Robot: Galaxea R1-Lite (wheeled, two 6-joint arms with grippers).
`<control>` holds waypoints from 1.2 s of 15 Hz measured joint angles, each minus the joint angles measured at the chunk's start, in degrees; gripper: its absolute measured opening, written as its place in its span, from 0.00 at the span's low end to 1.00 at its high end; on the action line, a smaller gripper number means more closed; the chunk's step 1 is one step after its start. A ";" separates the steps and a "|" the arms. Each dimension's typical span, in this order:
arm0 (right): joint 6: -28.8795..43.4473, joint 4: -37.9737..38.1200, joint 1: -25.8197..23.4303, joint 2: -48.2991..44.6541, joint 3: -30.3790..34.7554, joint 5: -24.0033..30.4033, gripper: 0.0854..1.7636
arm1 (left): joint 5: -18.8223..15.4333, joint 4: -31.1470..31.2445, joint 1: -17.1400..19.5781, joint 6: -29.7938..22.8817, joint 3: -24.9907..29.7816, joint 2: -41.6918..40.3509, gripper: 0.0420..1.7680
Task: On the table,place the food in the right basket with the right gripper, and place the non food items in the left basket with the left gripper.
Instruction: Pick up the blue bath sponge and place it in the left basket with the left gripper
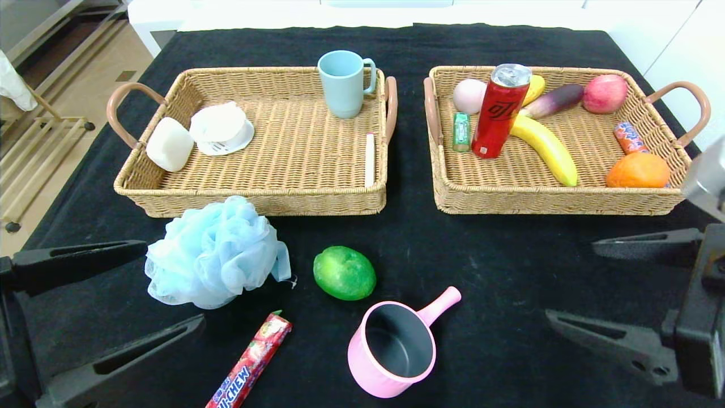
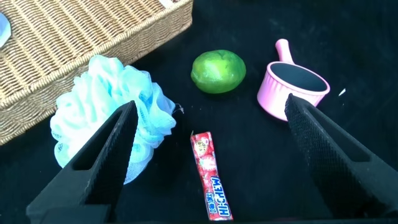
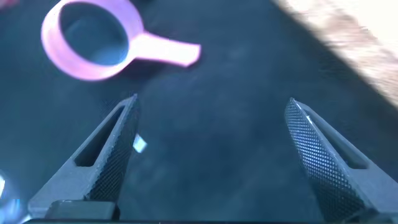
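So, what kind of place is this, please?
Probably a staged sorting table in an indoor lab or test room: a black cloth covers the table, two matching wicker baskets sit side by side, and pale flooring shows beyond.

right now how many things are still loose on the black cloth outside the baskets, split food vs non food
food: 2 - round green lime-like fruit, red Hi-Chew candy stick
non food: 2 - pale blue mesh bath pouf, small pink saucepan with dark inside
total: 4
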 joint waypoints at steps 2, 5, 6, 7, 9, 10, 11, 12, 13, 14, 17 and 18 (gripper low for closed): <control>-4.44 -0.40 0.12 -2.32 3.51 3.41 0.96 | 0.13 0.28 -0.02 -0.11 -0.13 -0.20 0.97; -6.07 -10.69 -0.21 -4.30 9.63 8.08 0.96 | 4.06 2.15 0.02 -0.09 -2.91 0.06 0.97; -6.07 -15.51 -0.60 -4.50 12.19 9.50 0.96 | 4.94 4.66 0.00 -0.09 -4.16 0.20 0.97; -6.05 -20.15 -1.29 -4.52 15.02 11.09 0.96 | 5.35 7.62 0.00 -0.04 -5.60 0.33 0.97; -6.10 -23.77 -3.83 -4.72 18.83 15.27 0.96 | 5.86 10.92 0.00 -0.04 -7.52 0.61 0.97; -6.10 -24.21 -5.01 -5.27 20.19 16.88 0.96 | 6.51 11.62 0.00 -0.01 -7.98 0.94 0.97; -6.02 -24.30 -6.00 -5.99 21.46 17.90 0.96 | 7.19 11.73 -0.02 -0.06 -8.27 1.35 0.97; -5.94 -24.45 -7.11 -6.78 22.61 18.44 0.96 | 8.08 11.90 0.00 -0.12 -8.35 1.77 0.97; -5.85 -24.52 -8.27 -7.63 23.69 19.33 0.96 | 8.98 12.14 0.00 -0.17 -8.46 2.10 0.97; -5.85 -24.56 -9.34 -8.29 24.17 20.46 0.96 | 9.75 12.78 0.05 -0.20 -8.62 2.29 0.97; -5.66 -24.52 -11.90 -10.53 24.84 23.20 0.96 | 14.90 15.18 0.05 0.02 -10.23 2.86 0.97; -5.57 -24.43 -12.23 -11.46 24.89 23.71 0.96 | 16.45 16.20 0.05 -0.01 -11.15 3.32 0.97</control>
